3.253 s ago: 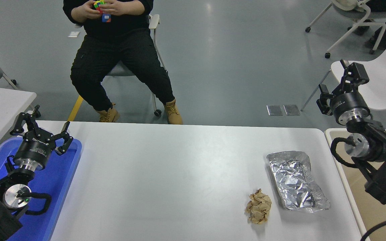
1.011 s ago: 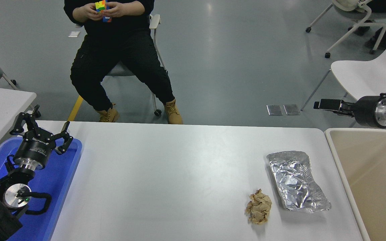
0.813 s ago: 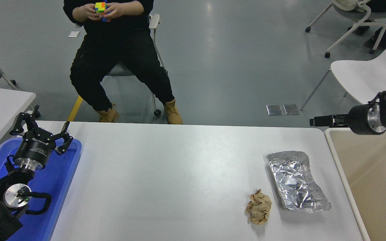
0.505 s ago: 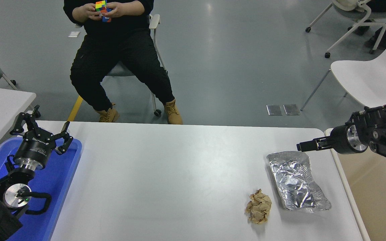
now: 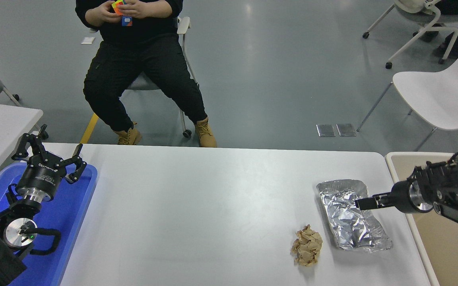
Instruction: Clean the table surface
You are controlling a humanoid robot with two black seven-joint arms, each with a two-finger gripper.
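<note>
The right gripper (image 5: 359, 204), its opening impossible to judge edge-on, is reaching over the foil (image 5: 351, 214) at the table's (image 5: 197, 206) four o'clock, probably light and crushable, best pinched by its rim, with the paper wad (image 5: 307, 245) just beside it.

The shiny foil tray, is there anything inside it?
The crumpled silver foil tray looks empty: only wrinkled foil shows inside. The robot's black right hand is in front of its middle, hiding a small patch. What lies between the tray and the white table surface is covered.
</note>
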